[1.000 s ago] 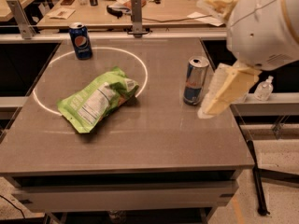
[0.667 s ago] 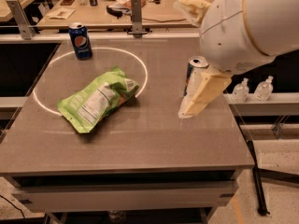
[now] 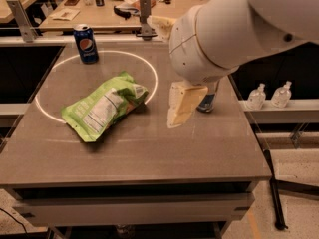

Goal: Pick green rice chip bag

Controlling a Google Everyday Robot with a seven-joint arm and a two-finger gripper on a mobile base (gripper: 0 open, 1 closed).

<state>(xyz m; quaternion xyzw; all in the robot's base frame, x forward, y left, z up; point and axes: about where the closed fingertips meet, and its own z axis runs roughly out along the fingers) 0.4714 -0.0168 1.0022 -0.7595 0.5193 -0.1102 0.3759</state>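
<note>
Green rice chip bag (image 3: 104,106): lay flat on the grey table (image 3: 199,153), inside the white ring (image 3: 155,78), not grasped.
Gripper (image 3: 182,106): hung low just right of the bag, apart from it; it was wide open.
Done: approach only, by my judgement.
Left: closing in, grasping, lifting.

On the grey tabletop (image 3: 149,153) with its white painted ring (image 3: 119,52), a blue Pepsi can (image 3: 85,44) stands far left, what seems a silver-blue drink can (image 3: 207,102) sits behind the cream gripper (image 3: 174,121) near centre, and two small clear bottles (image 3: 256,96) line a ledge to the right.
</note>
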